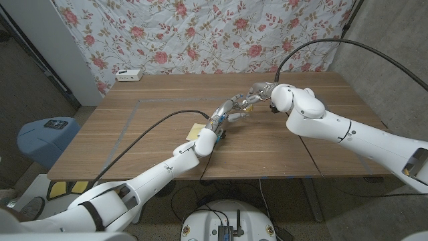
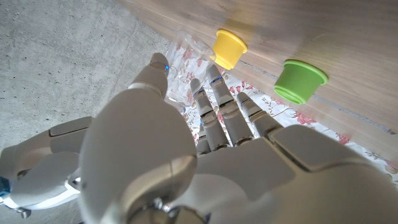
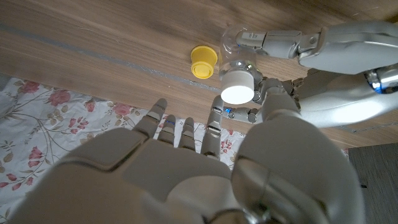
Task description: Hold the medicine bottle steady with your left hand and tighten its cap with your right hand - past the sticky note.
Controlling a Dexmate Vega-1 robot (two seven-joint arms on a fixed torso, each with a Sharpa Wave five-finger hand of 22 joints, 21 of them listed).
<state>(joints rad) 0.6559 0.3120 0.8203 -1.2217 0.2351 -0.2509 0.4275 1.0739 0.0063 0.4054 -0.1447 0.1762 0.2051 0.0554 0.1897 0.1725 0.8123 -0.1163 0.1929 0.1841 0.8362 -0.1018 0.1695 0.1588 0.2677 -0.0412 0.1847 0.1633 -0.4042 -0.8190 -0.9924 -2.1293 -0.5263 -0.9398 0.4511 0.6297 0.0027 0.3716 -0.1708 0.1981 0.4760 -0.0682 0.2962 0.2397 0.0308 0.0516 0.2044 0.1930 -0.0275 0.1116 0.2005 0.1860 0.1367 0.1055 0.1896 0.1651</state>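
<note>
Your left hand point(image 1: 226, 112) gripped the clear medicine bottle point(image 3: 239, 57) near the middle of the table point(image 1: 120, 127), fingers point(image 3: 277, 42) wrapped round its body. Your right hand point(image 1: 259, 92) sat beside the white cap point(image 3: 238, 86), thumb point(image 3: 244, 114) at its rim; whether it had hold of the cap, I could not tell. Risk noted: twisting on a partial grip could have slipped off the cap, or turned the bottle in your left hand and tipped it toward the yellow cup point(image 3: 204, 61) nearby.
</note>
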